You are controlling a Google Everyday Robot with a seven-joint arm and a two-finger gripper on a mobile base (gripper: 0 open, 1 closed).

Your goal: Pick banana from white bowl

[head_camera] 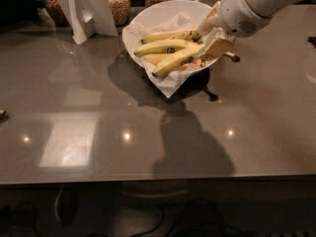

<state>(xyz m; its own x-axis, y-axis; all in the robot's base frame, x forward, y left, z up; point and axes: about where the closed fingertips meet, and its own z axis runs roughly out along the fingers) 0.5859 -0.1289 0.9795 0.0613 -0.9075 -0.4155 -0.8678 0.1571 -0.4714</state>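
The white bowl (148, 14), lined with crinkled white paper, stands at the back middle of the grey table and holds several yellow bananas. The banana (177, 59) is the long curved front one. Its thin stem with a dark brown tip (236, 59) sticks out over the bowl's right rim. A shorter banana with a greenish stem (168, 35) lies behind it. My gripper (212, 33) is at the bowl's right rim, open, its jaws either side of the bananas' stem ends. My front finger hides the banana's neck.
Three glass jars (118, 1) and a white folded card stand (86, 9) are behind and left of the bowl. A dark base (197, 80) shows under the bowl. The grey table (148, 142) stretches towards the front.
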